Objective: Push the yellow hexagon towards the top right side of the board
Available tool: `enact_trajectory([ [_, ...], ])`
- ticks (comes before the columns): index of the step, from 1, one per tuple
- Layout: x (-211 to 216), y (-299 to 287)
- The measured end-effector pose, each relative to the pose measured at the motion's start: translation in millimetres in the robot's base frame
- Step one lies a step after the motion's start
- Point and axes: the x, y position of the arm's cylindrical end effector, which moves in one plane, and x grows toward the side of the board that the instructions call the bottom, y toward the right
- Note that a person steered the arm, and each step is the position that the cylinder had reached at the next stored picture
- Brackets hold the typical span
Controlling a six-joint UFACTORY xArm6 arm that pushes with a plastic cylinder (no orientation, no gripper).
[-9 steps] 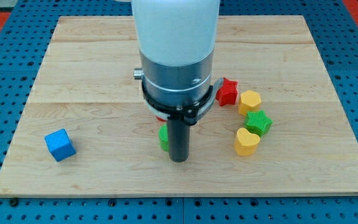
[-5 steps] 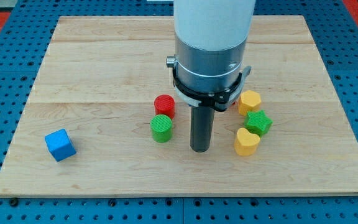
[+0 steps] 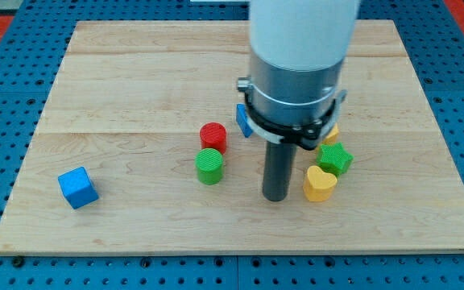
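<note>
The yellow hexagon [image 3: 331,131] is mostly hidden behind the arm, only a sliver shows right of the metal collar. My tip [image 3: 276,196] rests on the board just left of the yellow heart-shaped block [image 3: 320,184] and below-left of the green star [image 3: 334,158]. The hexagon lies up and to the right of my tip, beyond the green star. The red star seen earlier is hidden behind the arm.
A red cylinder [image 3: 213,136] and a green cylinder [image 3: 209,166] stand left of my tip. A blue block [image 3: 243,120] peeks out at the arm's left edge. A blue cube [image 3: 78,187] sits at the lower left of the wooden board [image 3: 119,80].
My tip has slid to the right, from beside the green cylinder to next to the yellow heart. The arm now covers the red star and most of the yellow hexagon. The blocks have not moved.
</note>
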Motion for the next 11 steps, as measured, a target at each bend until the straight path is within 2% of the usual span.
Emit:
enact_trajectory([
  [1,-14.4,36.0],
  [4,-97.0,59.6],
  [7,-84.2,129.1],
  [8,-101.1,134.3],
  [10,-115.5,30.7],
  [11,-140.4,18.7],
])
